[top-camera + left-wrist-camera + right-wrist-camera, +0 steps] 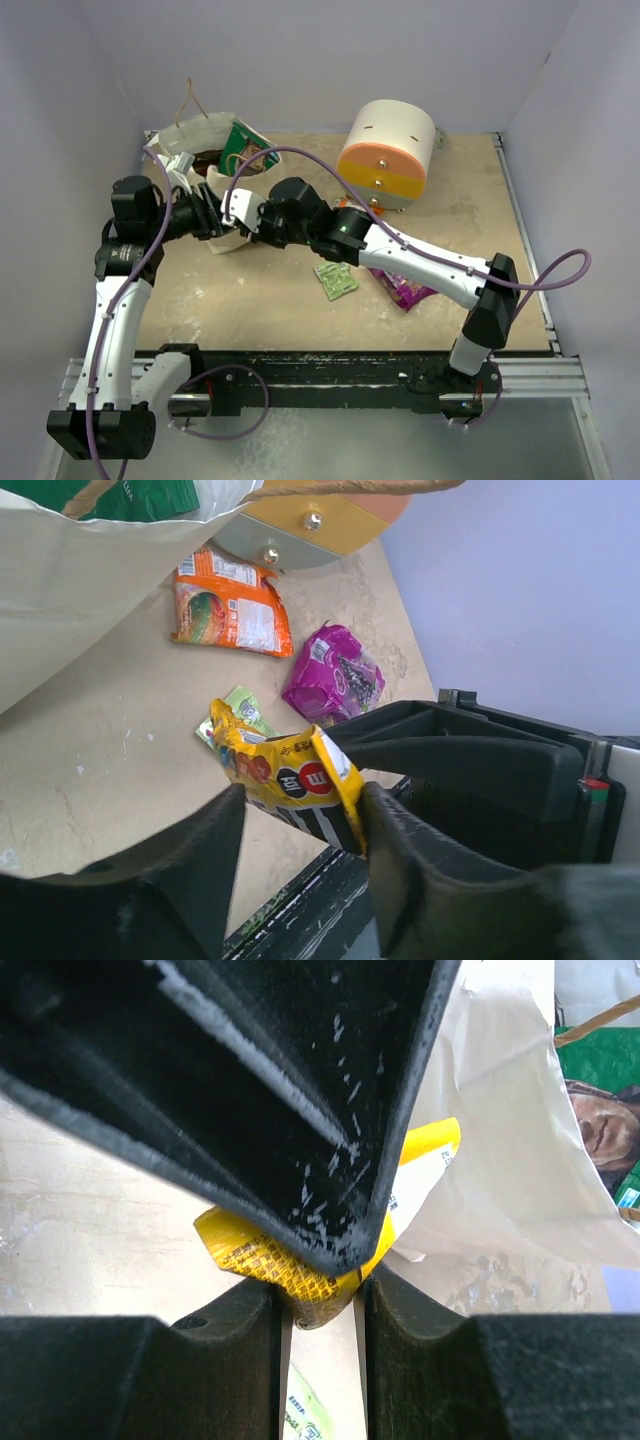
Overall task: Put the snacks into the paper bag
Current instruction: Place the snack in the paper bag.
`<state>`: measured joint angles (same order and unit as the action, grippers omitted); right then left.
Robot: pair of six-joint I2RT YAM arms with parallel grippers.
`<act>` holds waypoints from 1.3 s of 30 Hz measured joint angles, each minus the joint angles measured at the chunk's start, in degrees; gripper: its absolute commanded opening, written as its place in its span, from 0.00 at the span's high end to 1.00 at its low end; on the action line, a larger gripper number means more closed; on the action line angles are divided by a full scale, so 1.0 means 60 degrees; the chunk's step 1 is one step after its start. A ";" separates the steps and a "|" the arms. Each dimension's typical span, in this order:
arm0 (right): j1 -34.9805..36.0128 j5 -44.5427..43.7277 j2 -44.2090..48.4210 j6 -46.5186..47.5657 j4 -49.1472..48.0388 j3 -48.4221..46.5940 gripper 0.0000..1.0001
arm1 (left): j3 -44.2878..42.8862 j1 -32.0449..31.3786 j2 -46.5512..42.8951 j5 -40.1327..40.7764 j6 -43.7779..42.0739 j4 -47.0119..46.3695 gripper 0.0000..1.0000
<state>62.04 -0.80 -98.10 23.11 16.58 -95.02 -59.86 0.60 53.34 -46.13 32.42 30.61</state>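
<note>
Desk (260, 300): carries the bag, a round drawer unit (388, 155) and loose snacks.
Paper bag (205, 128): far left, upright, mouth up; holds a green packet (240, 143) and a brown one (203, 160).
Left hand (303, 800): nearer the bag; fingers flank the yellow packet (290, 780), but whether they press it cannot be told.
Right hand (320, 1295): pinches that packet's lower end; its long axis points bagward.
Loose snacks: orange (230, 605), purple (335, 675), green-white (335, 280).

Round white-orange-yellow drawer unit (385, 155) on beige table (250, 290)
</note>
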 measured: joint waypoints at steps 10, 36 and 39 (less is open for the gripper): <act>0.0018 -0.0113 -0.0171 -0.0047 0.0197 -0.0073 0.67 | 0.0386 -0.0004 -0.0066 -0.0208 0.0240 -0.0448 0.86; -0.2535 0.2936 0.3206 0.1231 -0.0102 0.3945 0.23 | -0.1464 0.1282 -0.2448 0.1373 -0.3158 0.1166 1.00; -0.3333 0.3311 0.3748 0.1213 -0.0113 0.4739 0.23 | -0.2375 0.1417 -0.2415 0.2229 -0.3643 0.1406 1.00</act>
<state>42.04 19.07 -75.61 30.39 15.90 -66.59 -74.11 9.10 38.85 -32.75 10.57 39.05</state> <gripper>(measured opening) 0.768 0.008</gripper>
